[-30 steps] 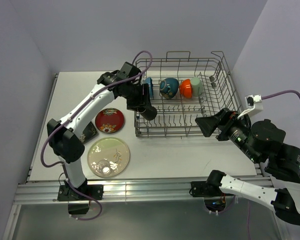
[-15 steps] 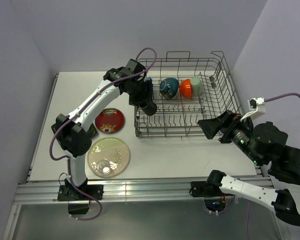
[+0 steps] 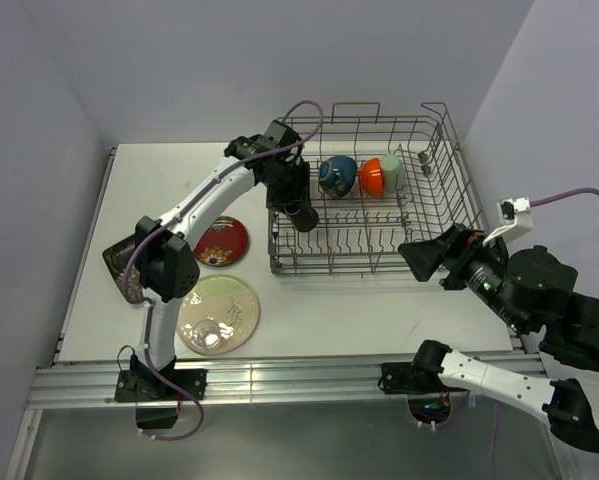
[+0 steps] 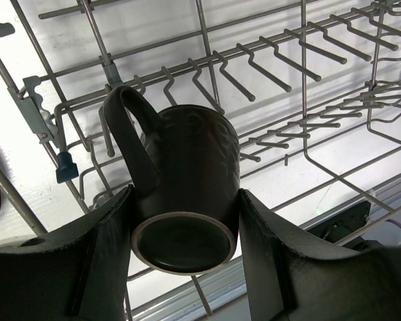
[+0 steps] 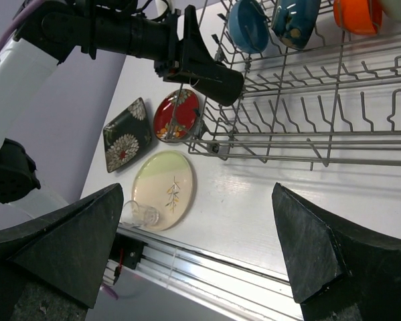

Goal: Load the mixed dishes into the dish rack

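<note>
Left hand (image 4: 185, 221) and brown mug (image 4: 193, 167) farther over dish rack (image 3: 359, 266)

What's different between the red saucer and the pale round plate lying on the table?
The red saucer is smaller than the cream plate. The saucer bears a flower pattern on red; the plate is pale with one small sprig. A clear glass sits on the plate; nothing sits on the saucer. Both are round, flat on the table, outside the dish rack.
</note>
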